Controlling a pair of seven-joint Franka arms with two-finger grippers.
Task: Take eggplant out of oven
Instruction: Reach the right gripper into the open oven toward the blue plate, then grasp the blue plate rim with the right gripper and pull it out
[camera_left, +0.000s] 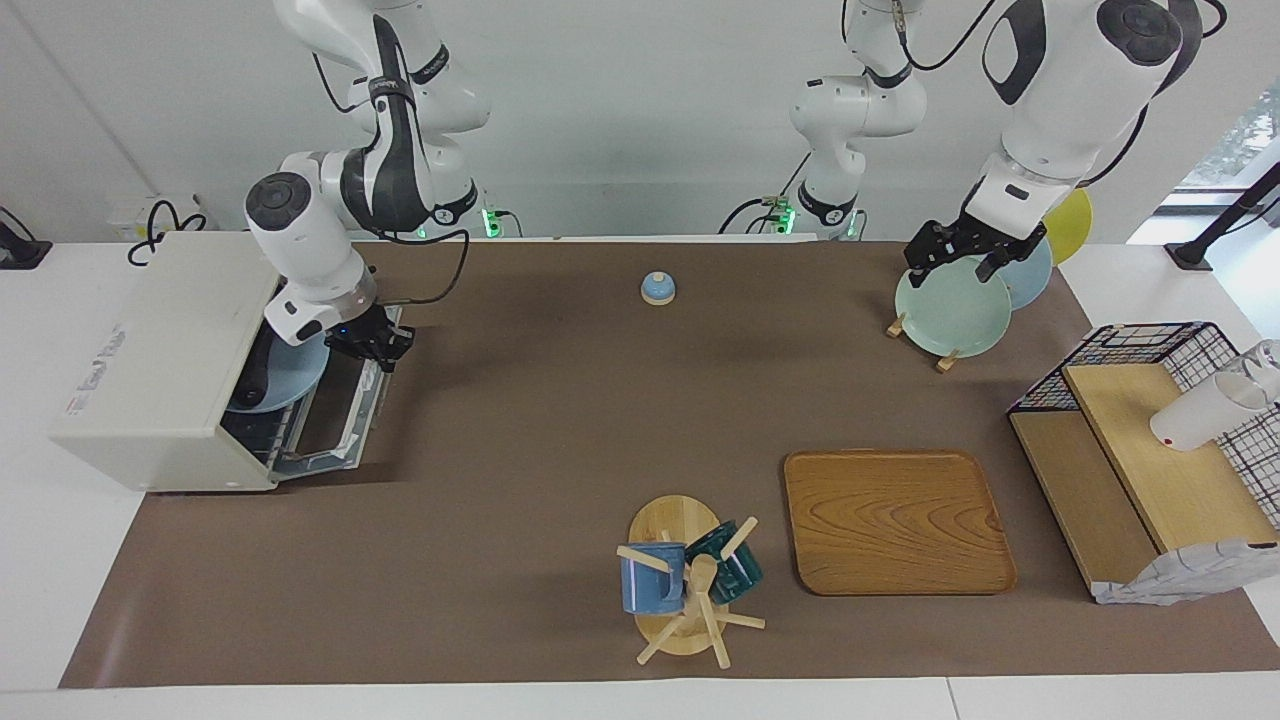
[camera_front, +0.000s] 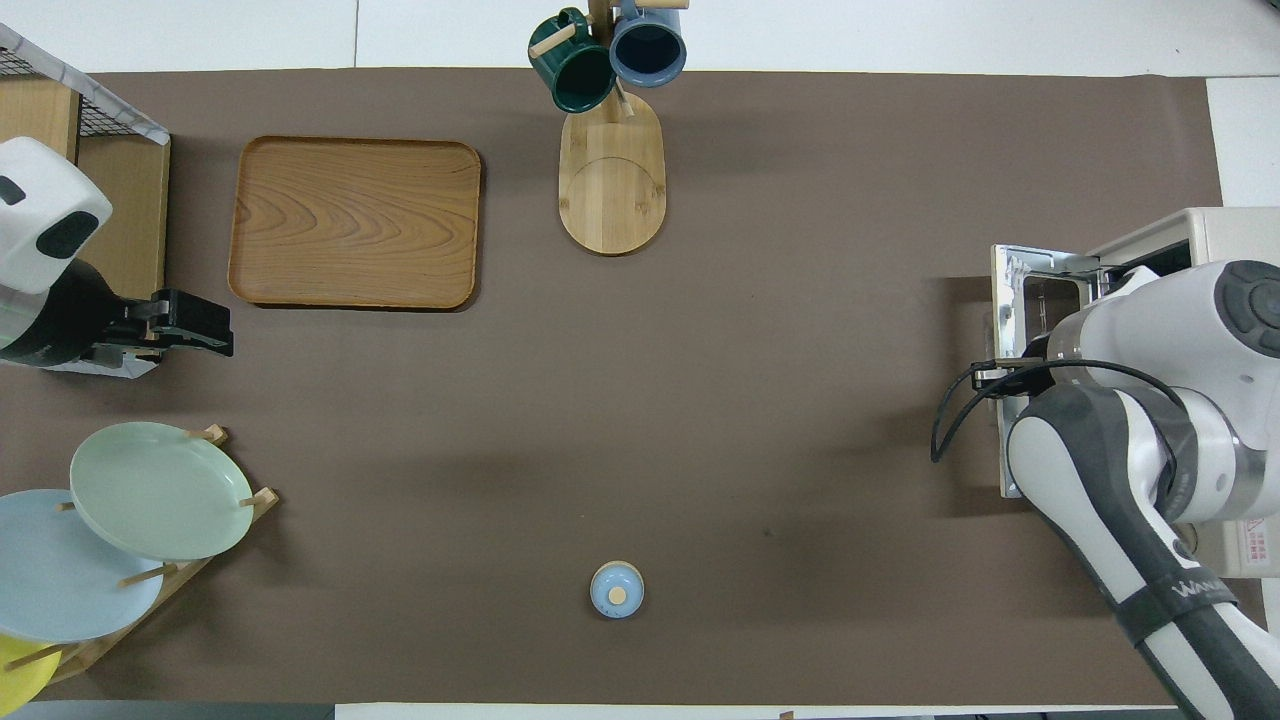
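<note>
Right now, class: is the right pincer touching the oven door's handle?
Touching. The facing view shows the right pincer shut on the handle at the dropped door's outer edge of the oven, no gap visible.

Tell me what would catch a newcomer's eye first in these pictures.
Probably the white oven at the right arm's end of the table, its door dropped open with the right gripper shut on the door's handle. Inside sits a blue plate with a dark thing on it. The left gripper waits open beside the plate rack.
</note>
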